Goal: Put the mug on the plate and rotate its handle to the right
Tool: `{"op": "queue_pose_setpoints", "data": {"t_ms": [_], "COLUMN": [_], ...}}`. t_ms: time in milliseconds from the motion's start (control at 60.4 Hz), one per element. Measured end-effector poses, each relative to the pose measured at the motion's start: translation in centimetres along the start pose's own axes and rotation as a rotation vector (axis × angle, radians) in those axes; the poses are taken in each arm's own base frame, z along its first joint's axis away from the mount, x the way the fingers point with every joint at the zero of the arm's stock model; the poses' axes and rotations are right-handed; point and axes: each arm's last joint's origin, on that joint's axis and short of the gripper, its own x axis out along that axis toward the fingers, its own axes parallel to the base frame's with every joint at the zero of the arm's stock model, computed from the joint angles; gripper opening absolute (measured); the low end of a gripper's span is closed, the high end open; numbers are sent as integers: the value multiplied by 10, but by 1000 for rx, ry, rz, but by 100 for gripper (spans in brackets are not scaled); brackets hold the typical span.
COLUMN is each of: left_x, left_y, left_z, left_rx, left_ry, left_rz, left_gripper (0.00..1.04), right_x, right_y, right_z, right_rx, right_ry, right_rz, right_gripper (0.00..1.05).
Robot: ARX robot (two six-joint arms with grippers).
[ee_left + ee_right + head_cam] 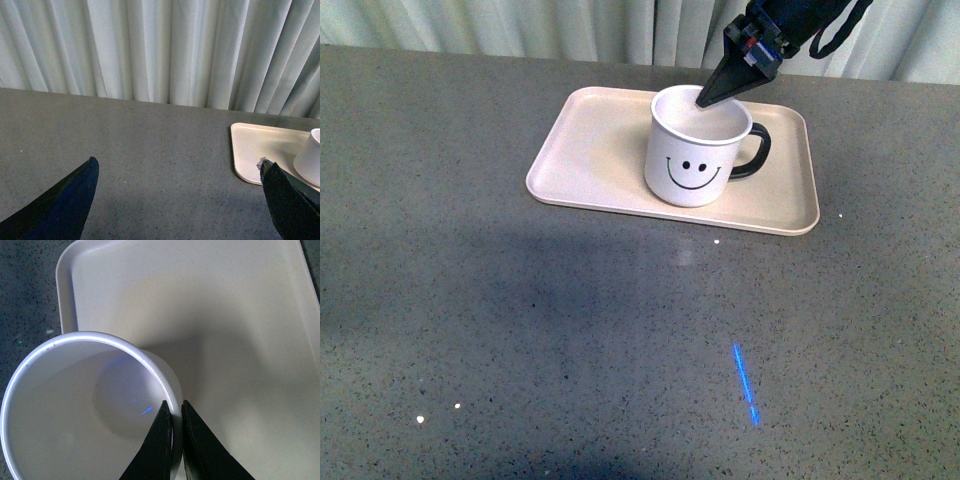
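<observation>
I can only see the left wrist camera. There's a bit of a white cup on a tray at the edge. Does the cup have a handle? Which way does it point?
Observer: Yes, the mug has a black handle. In the front view it points to the right.
Operator: Is anybody holding the cup?
Observer: The right gripper is pinching its rim, with one finger inside the mug and one outside.
Operator: Is there a picture on it?
Observer: Yes, a black smiley face, turned toward the front camera.
</observation>
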Motion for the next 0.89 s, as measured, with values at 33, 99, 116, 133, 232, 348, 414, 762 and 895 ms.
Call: {"op": "queue_pose_setpoints", "data": {"t_ms": [33, 99, 116, 133, 232, 348, 414, 762, 895], "left_x": [0, 0, 0, 0, 0, 0, 0, 0, 0], "left_y": [0, 0, 0, 0, 0, 0, 0, 0, 0], "left_z": [0, 0, 0, 0, 0, 0, 0, 0, 0], "left_rx": [0, 0, 0, 0, 0, 0, 0, 0, 0], "left_ry": [0, 0, 0, 0, 0, 0, 0, 0, 0], "left_rz": [0, 0, 0, 0, 0, 0, 0, -2, 1], "left_gripper": [95, 95, 95, 95, 95, 95, 95, 95, 95], "right_x": [0, -1, -1, -2, -4, -11, -21, -126, -121], "right_y": [0, 0, 0, 0, 1, 4, 7, 46, 90], "right_z": [0, 1, 1, 2, 5, 11, 16, 56, 6], "right_rx": [-4, -11, -11, -13, -25, -51, -58, 35, 399], "right_ry": [1, 3, 3, 1, -8, -39, -76, -245, -615], "right_rz": [-1, -2, -2, -2, -7, -6, 10, -577, -1022], "right_gripper": [13, 25, 25, 29, 41, 62, 81, 79, 53]}}
